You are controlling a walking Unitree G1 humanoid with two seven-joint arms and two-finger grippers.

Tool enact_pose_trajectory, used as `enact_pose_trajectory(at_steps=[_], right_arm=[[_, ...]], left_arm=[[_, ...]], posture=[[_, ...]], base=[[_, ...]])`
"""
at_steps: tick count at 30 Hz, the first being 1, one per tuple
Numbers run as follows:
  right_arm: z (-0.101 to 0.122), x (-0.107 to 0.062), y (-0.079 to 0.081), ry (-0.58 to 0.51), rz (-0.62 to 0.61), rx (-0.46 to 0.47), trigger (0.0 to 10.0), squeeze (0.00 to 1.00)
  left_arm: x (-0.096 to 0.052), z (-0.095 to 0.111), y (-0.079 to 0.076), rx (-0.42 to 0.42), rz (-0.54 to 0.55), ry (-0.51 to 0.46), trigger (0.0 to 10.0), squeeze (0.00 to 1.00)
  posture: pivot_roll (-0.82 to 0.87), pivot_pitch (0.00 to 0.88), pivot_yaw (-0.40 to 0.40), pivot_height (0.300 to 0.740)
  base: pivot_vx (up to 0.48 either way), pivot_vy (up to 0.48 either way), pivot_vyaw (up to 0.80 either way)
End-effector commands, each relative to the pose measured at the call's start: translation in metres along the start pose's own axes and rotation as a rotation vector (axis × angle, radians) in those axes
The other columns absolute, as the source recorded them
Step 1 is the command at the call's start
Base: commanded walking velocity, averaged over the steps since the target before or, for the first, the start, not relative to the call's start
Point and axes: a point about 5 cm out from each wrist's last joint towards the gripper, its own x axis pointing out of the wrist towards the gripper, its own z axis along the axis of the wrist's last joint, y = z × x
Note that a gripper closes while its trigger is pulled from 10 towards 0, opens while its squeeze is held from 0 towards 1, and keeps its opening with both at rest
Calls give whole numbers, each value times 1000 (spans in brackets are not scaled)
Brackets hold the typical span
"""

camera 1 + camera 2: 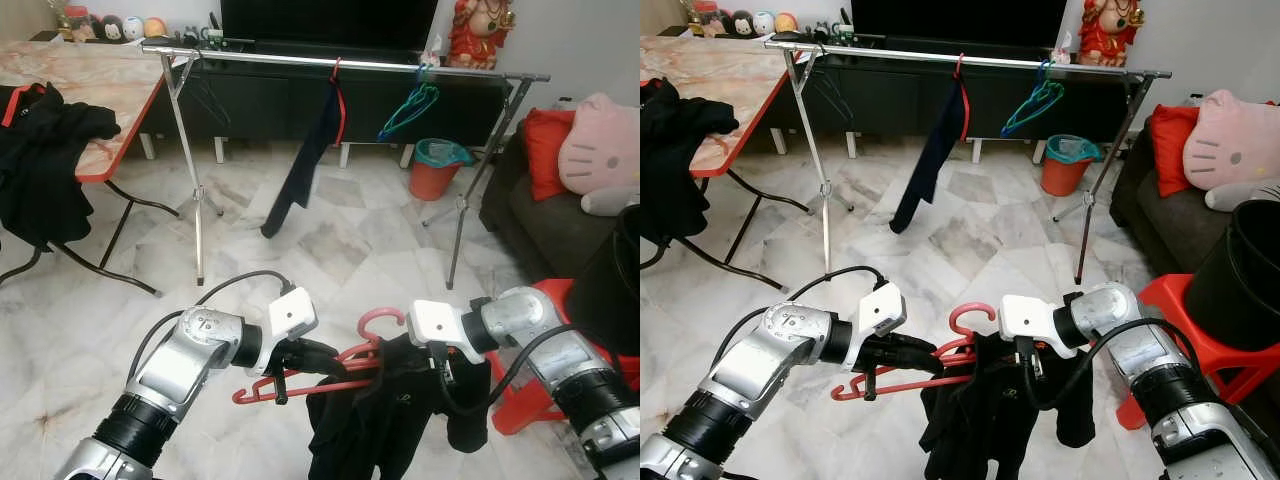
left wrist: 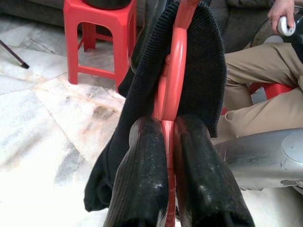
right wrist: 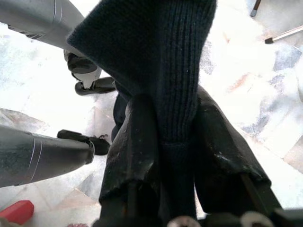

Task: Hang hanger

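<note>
A red plastic hanger [image 1: 330, 375] with a black knit garment [image 1: 390, 410] draped on it is held low in front of me. My left gripper [image 1: 335, 357] is shut on the hanger's bar; in the left wrist view the red hanger [image 2: 173, 80] runs between its two black fingers [image 2: 142, 175]. My right gripper [image 1: 445, 375] is shut on the garment, whose dark knit [image 3: 165, 71] is pinched between its fingers [image 3: 137, 142]. Farther off stands the metal clothes rail [image 1: 350, 63], across the room.
On the rail hang a dark garment on a red hanger [image 1: 310, 150] and green-blue empty hangers [image 1: 410, 108]. A table [image 1: 90, 80] with black clothes [image 1: 45, 150] stands left. A red stool [image 1: 530, 390], a sofa with cushions [image 1: 590, 150] and an orange bin [image 1: 437, 165] are right. A seated person's legs [image 2: 251, 94] appear in the left wrist view.
</note>
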Motion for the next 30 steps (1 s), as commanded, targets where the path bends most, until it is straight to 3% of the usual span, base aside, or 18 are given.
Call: enact_pose_trajectory(at_steps=[1, 8, 9, 10, 11, 12, 13, 26, 30], right_arm=[[4, 0, -2, -5, 9, -17, 0, 0], [4, 0, -2, -7, 9, -17, 0, 0], [4, 0, -2, -6, 8, -17, 0, 0], [4, 0, -2, -6, 8, -17, 0, 0], [4, 0, -2, -5, 8, -18, 0, 0], [4, 0, -2, -4, 8, -18, 0, 0], [4, 0, -3, -3, 7, -18, 0, 0], [1, -1, -3, 20, 4, -14, 0, 0], [-3, -3, -3, 43, -9, -6, 0, 0]], left_arm=[[1, 22, 2, 72, 2, -58, 10000, 0], [3, 23, 3, 78, 8, -58, 10000, 0], [3, 23, 4, 81, 21, -57, 10000, 63], [3, 22, 6, 83, 39, -56, 10000, 224], [2, 22, 8, 82, 53, -53, 10000, 925], [2, 21, 9, 80, 61, -51, 10000, 925], [2, 21, 9, 75, 58, -52, 10000, 1000], [0, 21, 7, 68, 37, -59, 10000, 1000], [-8, 21, 10, 69, 53, -50, 10000, 1000]], posture=[[-20, 0, -115, 740], [-20, 0, -118, 740], [-20, 0, -119, 740], [-19, 0, -120, 740], [-19, 0, -120, 740], [-19, 0, -120, 740], [-18, 0, -122, 740], [-17, 0, -127, 740], [-17, 0, -128, 740]], base=[[0, 0, 0], [0, 0, 0], [0, 0, 0], [0, 0, 0], [0, 0, 0], [0, 0, 0], [0, 0, 0], [0, 0, 0], [0, 0, 0]])
